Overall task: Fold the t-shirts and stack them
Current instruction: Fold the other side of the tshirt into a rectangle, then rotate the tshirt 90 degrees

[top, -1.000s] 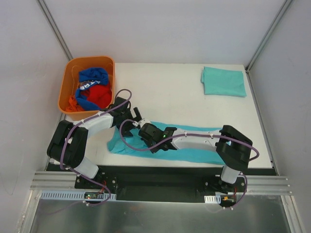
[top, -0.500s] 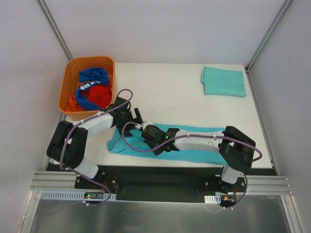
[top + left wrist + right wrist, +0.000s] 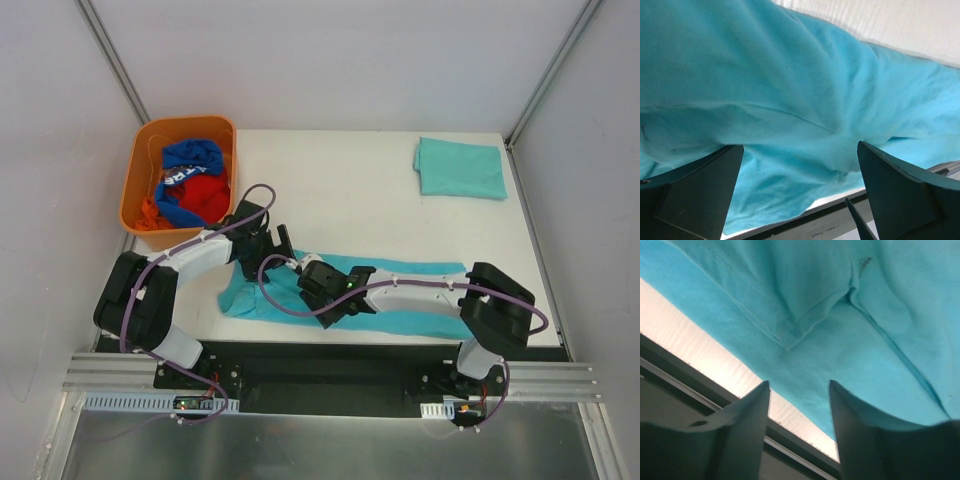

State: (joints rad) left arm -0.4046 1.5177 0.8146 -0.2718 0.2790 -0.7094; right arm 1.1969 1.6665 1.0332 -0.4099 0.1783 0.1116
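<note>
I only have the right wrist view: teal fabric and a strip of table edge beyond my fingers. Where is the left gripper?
Observer: The left gripper hovers over the left part of the long teal cotton t-shirt, jaws wide open, nothing between them.
Operator: Is the other shirt folded?
Observer: Yes, a folded teal t-shirt lies at the white table's far right corner.
Operator: Anything else out there?
Observer: An orange plastic tub at the far left corner holds a blue garment and a red garment.
</note>
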